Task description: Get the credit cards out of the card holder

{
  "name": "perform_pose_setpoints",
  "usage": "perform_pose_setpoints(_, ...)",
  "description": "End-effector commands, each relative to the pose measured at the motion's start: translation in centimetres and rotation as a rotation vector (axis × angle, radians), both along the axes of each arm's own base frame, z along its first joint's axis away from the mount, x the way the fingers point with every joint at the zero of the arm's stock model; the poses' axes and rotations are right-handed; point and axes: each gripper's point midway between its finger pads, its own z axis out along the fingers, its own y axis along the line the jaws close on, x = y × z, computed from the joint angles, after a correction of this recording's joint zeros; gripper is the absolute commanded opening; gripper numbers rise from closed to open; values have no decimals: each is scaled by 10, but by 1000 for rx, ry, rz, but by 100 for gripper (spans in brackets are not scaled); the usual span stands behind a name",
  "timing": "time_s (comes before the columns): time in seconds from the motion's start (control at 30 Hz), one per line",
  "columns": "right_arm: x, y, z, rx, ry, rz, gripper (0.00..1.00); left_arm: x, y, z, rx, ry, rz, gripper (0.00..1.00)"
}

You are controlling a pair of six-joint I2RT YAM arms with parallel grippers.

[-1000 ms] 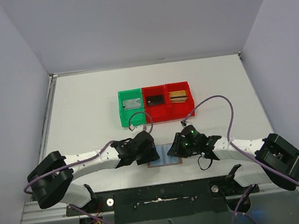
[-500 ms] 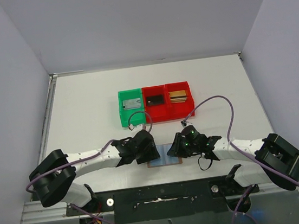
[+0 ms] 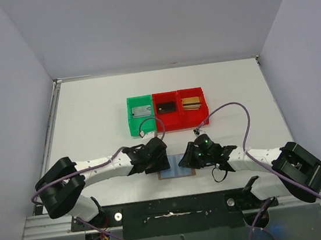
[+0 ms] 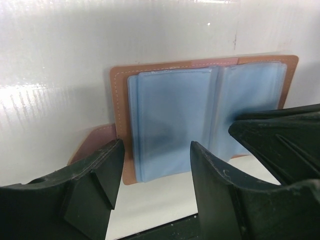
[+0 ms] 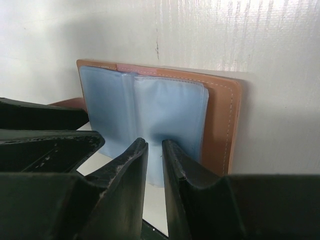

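Observation:
The brown card holder [image 3: 176, 172] lies open flat on the table between my two grippers, its light-blue plastic sleeves [image 4: 170, 110] facing up. In both wrist views I see no card in the sleeves. My left gripper [image 4: 156, 147] hangs open over the holder's left half with nothing between its fingers. The jaws of my right gripper [image 5: 155, 143] stand a narrow gap apart with nothing between them, and their tips rest on the right-hand sleeve [image 5: 165, 105]. Credit cards lie in the bins behind: a grey one [image 3: 142, 110], a black one [image 3: 166, 106] and a gold one [image 3: 191, 103].
A green bin [image 3: 132, 126] and two red bins [image 3: 179, 120] stand in a row behind the holder. The black front rail [image 3: 171, 209] runs just behind the arms' bases. Grey walls close in the table at left, right and back.
The left gripper's jaws have opened a little wider and the left arm has shifted slightly. The right gripper and the card holder have not moved.

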Motion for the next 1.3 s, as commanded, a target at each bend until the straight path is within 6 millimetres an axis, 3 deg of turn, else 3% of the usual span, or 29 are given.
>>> perform_pose_setpoints(0.0,-18,-28,-34,-150,79,-8,22,2,-18,1,-38,-14,-38,53)
perform_pose_setpoints(0.17,-17,-27,-33,-146,78,-7,22,0,-15,-9,6,-7,-35,53)
perform_pose_setpoints(0.43,-19,-23,-35,-135,99,-4,21,-2,-55,12,-186,-34,-113,44)
perform_pose_setpoints(0.57,-20,-25,-36,-146,103,-6,21,-4,-66,22,-268,-38,-128,40)
perform_pose_setpoints(0.73,-21,-27,-38,-154,108,-8,21,-1,-66,30,-290,-60,-119,37)
perform_pose_setpoints(1.0,-21,-28,-39,-160,109,-9,20,6,-64,37,-240,-83,-115,18)
perform_pose_setpoints(1.17,-22,-29,-42,-165,113,-8,20,4,-67,42,-231,-76,-133,17)
perform_pose_setpoints(1.27,-23,-30,-42,-164,113,-9,20,3,-67,44,-220,-66,-135,24)
